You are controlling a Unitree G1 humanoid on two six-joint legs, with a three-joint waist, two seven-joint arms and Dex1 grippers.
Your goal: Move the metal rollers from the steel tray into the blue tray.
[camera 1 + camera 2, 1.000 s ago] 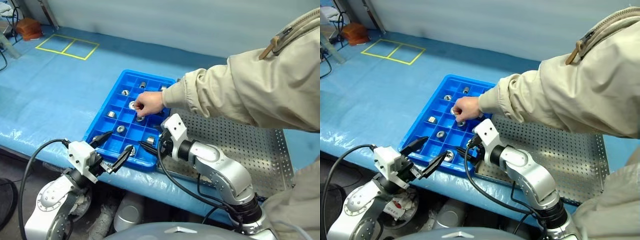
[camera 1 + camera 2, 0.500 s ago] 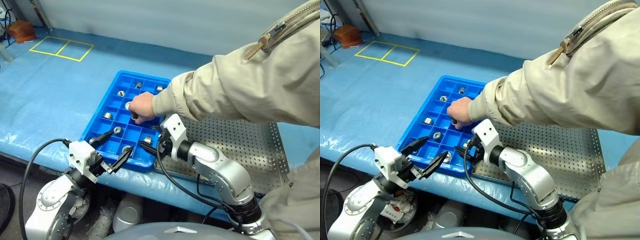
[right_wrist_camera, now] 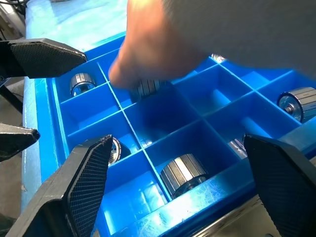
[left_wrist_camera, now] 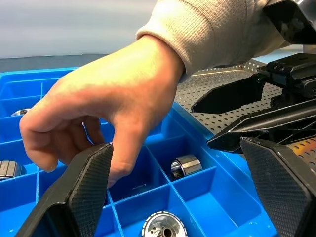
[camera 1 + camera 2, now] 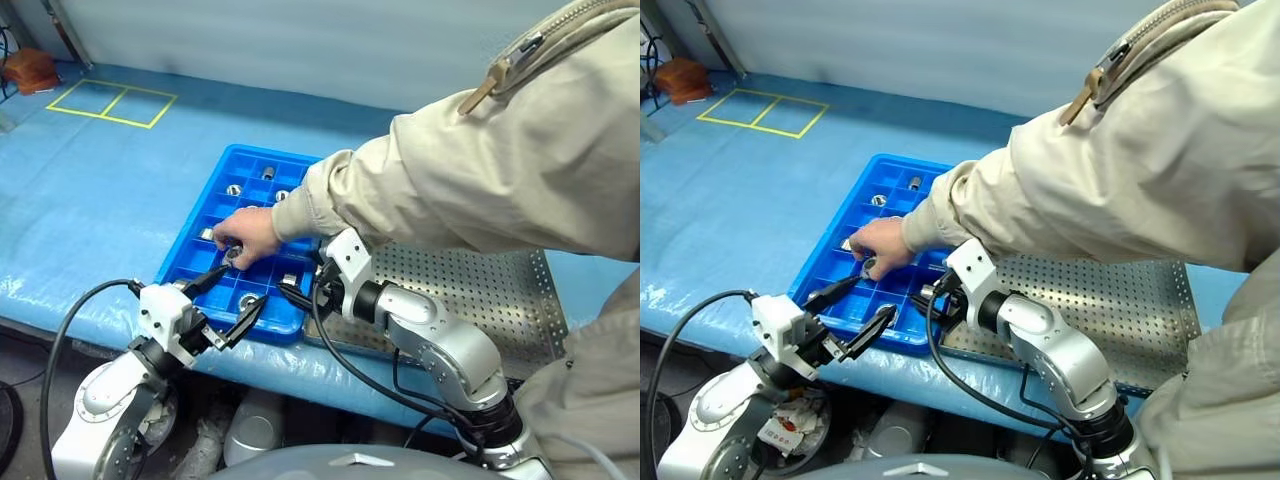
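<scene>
Blue-covered tabletop (image 5: 90, 190) carries the blue tray (image 5: 192, 245), metal rollers (image 3: 182, 174) in its cells; steel tray (image 5: 500, 290) just right. Both tools, left tool (image 5: 228, 296) and right tool (image 5: 297, 290), gape empty. Rollers look heavy, slick: pinch across the ribbed sides.

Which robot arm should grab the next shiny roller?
Probably neither yet: a person's hand is reaching into the bright blue compartmented plastic tray. The perforated silver steel tray lies on the robot's right, beside the open right gripper, so right suits better than the open left gripper.

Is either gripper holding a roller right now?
No: the left gripper and right gripper are both open and empty over the blue tray.
</scene>
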